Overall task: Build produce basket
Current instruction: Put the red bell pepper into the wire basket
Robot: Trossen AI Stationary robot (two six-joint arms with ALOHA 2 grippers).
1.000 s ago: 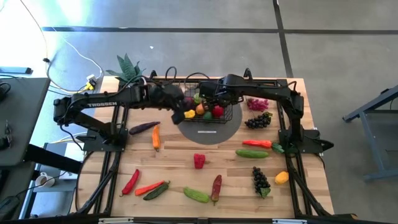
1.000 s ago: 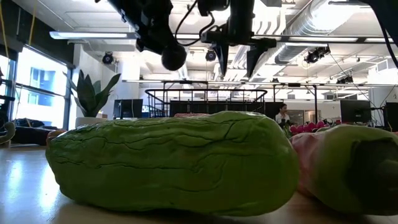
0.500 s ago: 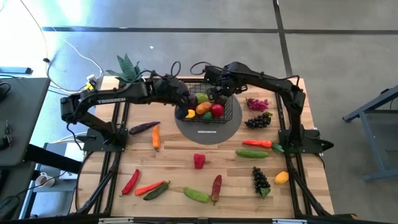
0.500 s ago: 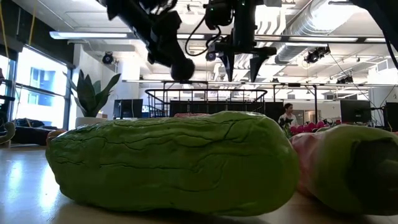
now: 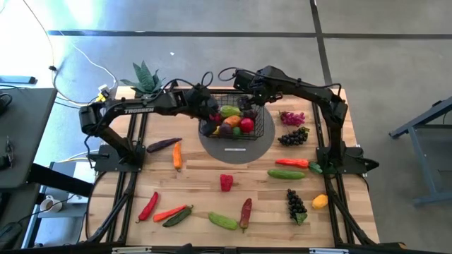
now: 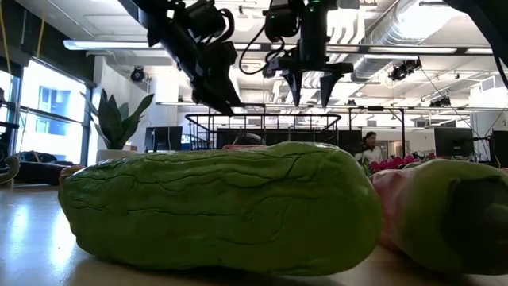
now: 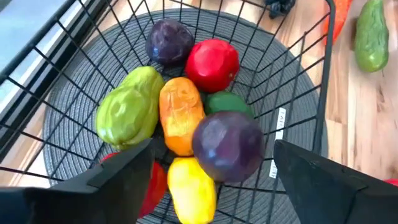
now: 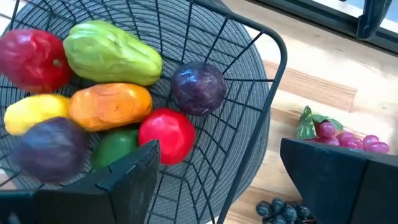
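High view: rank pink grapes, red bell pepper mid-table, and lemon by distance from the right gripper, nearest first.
From the right gripper, over the basket:
1. Pink grapes, just to its right, near the far edge.
2. Red bell pepper, mid-table, toward the near edge.
3. Lemon, near the front-right corner.

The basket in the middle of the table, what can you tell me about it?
The basket is black wire mesh with open grid sides, roughly square. It stands upright on a round grey mat toward the far side of the table. Inside lies a pile of toy produce: two purple onions, a red tomato, an orange piece, a pale green one, a yellow one and others. Both grippers, left and right, hover open over it, touching nothing.
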